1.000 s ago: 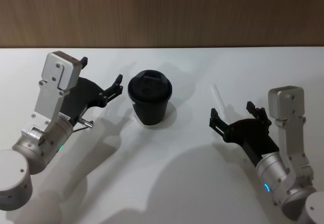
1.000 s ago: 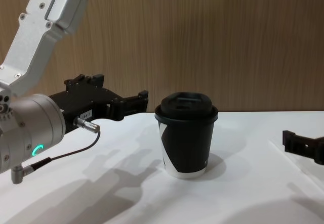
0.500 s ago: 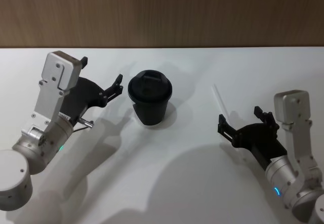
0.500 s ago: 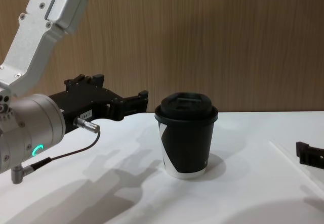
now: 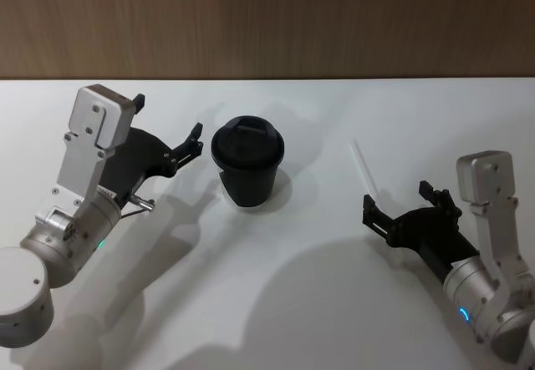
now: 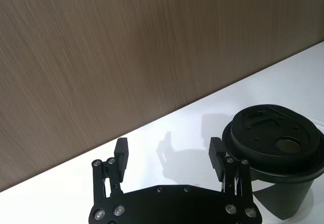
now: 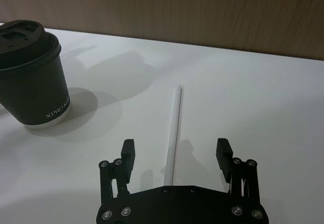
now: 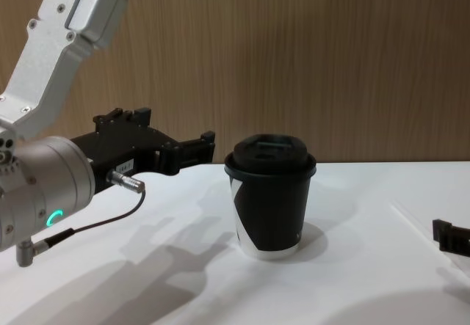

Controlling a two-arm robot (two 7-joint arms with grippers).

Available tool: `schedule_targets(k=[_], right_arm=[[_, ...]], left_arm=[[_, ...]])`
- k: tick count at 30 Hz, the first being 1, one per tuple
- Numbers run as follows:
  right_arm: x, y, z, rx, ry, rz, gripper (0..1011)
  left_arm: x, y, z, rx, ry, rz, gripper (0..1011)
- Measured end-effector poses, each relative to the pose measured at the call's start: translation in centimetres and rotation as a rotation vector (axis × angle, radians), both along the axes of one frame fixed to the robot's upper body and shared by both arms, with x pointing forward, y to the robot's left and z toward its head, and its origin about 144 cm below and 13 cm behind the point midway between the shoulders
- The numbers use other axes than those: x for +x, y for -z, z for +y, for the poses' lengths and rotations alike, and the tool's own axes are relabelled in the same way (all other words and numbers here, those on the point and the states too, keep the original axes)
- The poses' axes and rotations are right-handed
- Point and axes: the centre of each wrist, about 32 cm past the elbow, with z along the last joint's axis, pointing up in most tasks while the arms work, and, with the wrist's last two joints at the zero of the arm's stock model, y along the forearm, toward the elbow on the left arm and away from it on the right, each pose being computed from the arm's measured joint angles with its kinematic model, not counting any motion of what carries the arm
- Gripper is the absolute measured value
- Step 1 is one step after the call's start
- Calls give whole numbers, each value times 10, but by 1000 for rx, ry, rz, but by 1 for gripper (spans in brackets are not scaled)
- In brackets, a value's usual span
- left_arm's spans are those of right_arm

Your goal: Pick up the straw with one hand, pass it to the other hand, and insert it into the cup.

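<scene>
Reaching over the near right part of the white table, the right gripper held its two black fingers spread wide, and nothing was between them. The straw lay flat on the table just beyond those fingertips, with its length running away from the robot. In the right wrist view the straw ran lengthwise into the gap between the fingers and touched neither one.

Farther off and to the left of the straw, well apart from it, the cup stood upright near the middle of the table with its black lid on. The chest view showed a white angular patch on the cup's side, and the right wrist view showed small white lettering low on its wall.

Just beside the cup on its left, the left gripper was also spread open and empty, with its fingertips level with the lid. The head view showed a narrow gap between the nearer fingertip and the lid's rim. A thin black cable with a silver plug hung from the left arm behind the gripper.

Beyond the table's far edge rose a brown wood-grain wall.
</scene>
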Motion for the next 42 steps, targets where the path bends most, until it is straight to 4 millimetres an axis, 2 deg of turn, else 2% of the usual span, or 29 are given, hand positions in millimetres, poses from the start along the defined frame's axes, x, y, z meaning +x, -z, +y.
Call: schedule_targets(k=[18, 37, 42], right_arm=[[10, 11, -14, 24, 0, 41, 1001], [16, 20, -16, 30, -14, 60, 1001], [17, 21, -16, 26, -18, 64, 888]], left_arm=[[0, 0, 0, 0, 0, 0, 1003], [0, 0, 0, 0, 0, 0, 1003], [0, 0, 0, 0, 0, 0, 1003]])
